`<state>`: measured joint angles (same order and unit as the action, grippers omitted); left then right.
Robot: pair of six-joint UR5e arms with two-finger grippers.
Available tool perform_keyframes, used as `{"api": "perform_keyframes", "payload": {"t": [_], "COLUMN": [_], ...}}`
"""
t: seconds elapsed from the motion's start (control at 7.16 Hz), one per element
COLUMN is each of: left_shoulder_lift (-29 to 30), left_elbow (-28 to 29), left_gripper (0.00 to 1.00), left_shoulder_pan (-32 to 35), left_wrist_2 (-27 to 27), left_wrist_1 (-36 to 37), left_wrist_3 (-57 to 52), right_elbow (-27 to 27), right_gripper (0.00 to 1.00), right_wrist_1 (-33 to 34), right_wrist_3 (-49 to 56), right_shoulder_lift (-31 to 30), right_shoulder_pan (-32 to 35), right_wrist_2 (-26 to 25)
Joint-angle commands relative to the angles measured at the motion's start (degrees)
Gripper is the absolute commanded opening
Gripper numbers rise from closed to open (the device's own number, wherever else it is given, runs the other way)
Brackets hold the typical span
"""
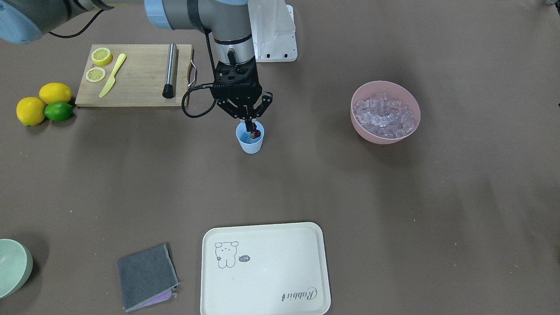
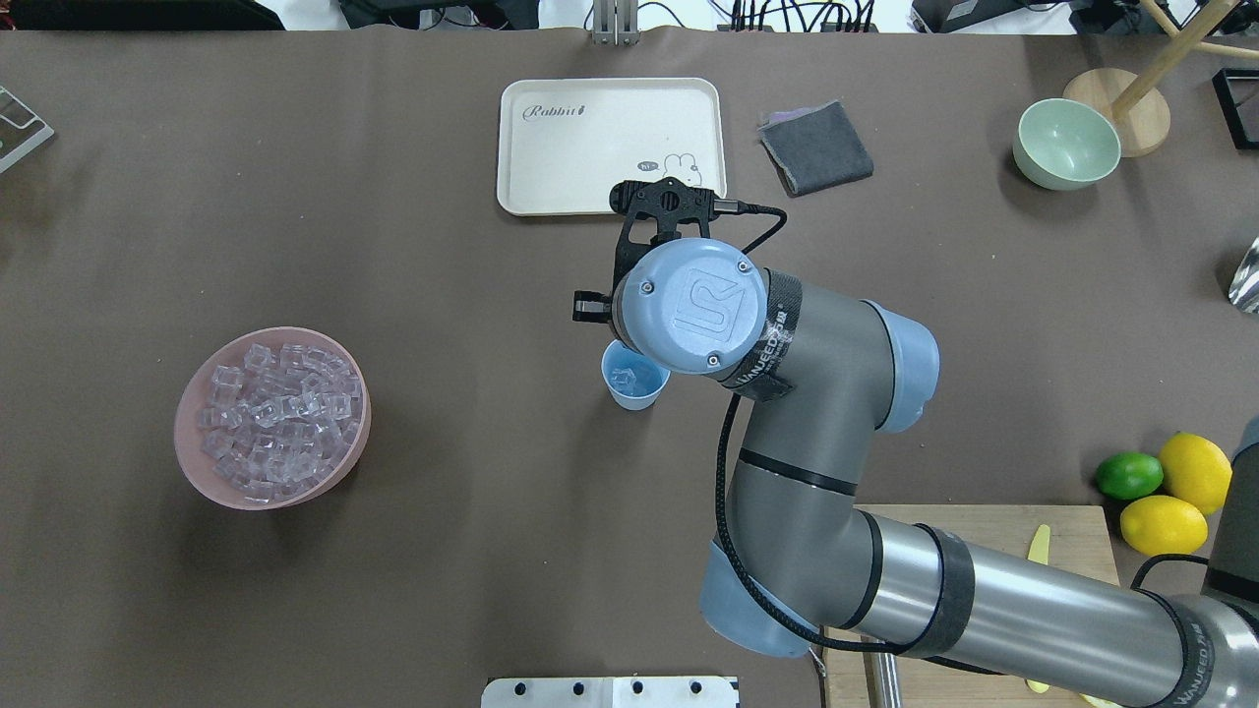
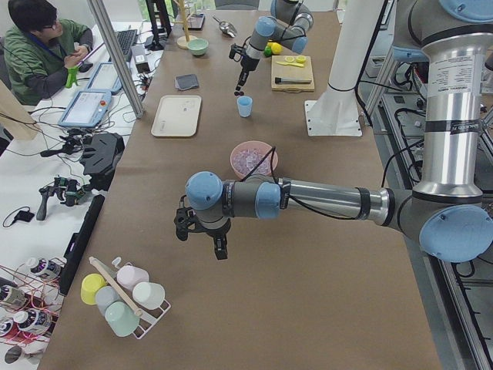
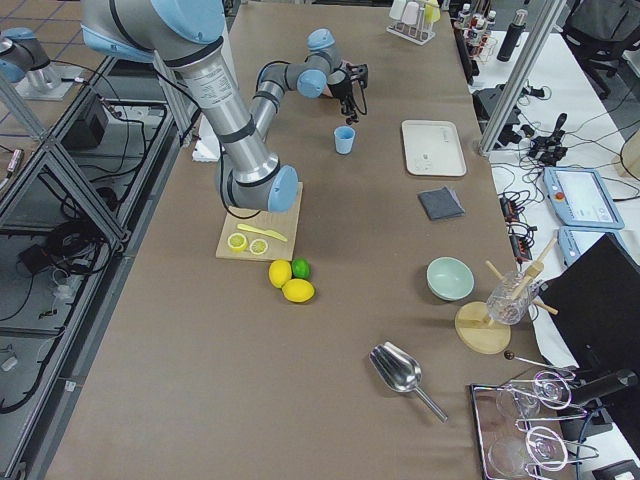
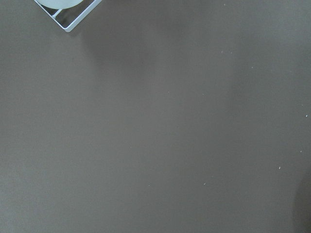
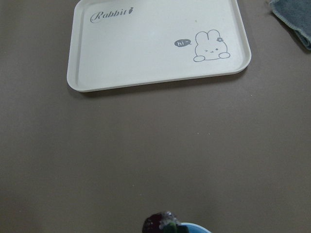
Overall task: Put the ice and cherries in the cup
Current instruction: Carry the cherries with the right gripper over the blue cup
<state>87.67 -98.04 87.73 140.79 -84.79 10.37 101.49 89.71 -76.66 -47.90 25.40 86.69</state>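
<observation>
The right end effector is held directly over the cup, with its fingertips pressed together on what appears to be the stem of the cherries. This placement is judged to let the fruit be released into the cup and not beside it. The cherries are seen as a small, glossy, near-black red pair hanging just below the fingertips, about level with the cup's rim; whether the rim is touched cannot be told. The cup is stood upright on the table right beneath the end effector, and ice is already seen inside. More ice is heaped in the pink bowl, well apart on the robot's left. The left end effector is kept far off; whether it is spread cannot be told.
</observation>
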Motion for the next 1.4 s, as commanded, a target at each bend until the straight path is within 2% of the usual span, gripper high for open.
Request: {"api": "perform_keyframes", "payload": {"t": [0.0, 0.7, 0.84, 0.98, 1.26], "left_shoulder_lift": [0.1, 0.3, 0.4, 0.4, 0.4], "left_elbow": [0.1, 0.0, 0.0, 0.0, -0.1], "left_gripper": [0.98, 0.98, 0.98, 0.98, 0.98], "left_shoulder_pan": [0.0, -0.1, 0.0, 0.0, 0.0], "left_wrist_2": [0.0, 0.0, 0.0, 0.0, 0.0], "left_wrist_1": [-0.1, -0.2, -0.3, -0.3, -0.3], "left_wrist_3": [0.0, -0.1, -0.1, -0.1, -0.1], "right_elbow": [-0.3, -0.7, -0.7, -0.7, -0.6], "right_gripper": [0.0, 0.0, 0.33, 0.99, 1.0], "right_wrist_1": [-0.1, -0.1, -0.1, -0.1, 0.3], "right_wrist_3": [-0.1, -0.4, -0.4, 0.3, 0.4], "right_shoulder_lift": [-1.1, -1.9, -1.9, -2.4, -2.5], "right_shoulder_pan": [-2.2, -2.9, -2.9, -3.0, -2.9], "right_wrist_2": [-2.2, -2.3, -2.3, -3.2, -3.0]}}
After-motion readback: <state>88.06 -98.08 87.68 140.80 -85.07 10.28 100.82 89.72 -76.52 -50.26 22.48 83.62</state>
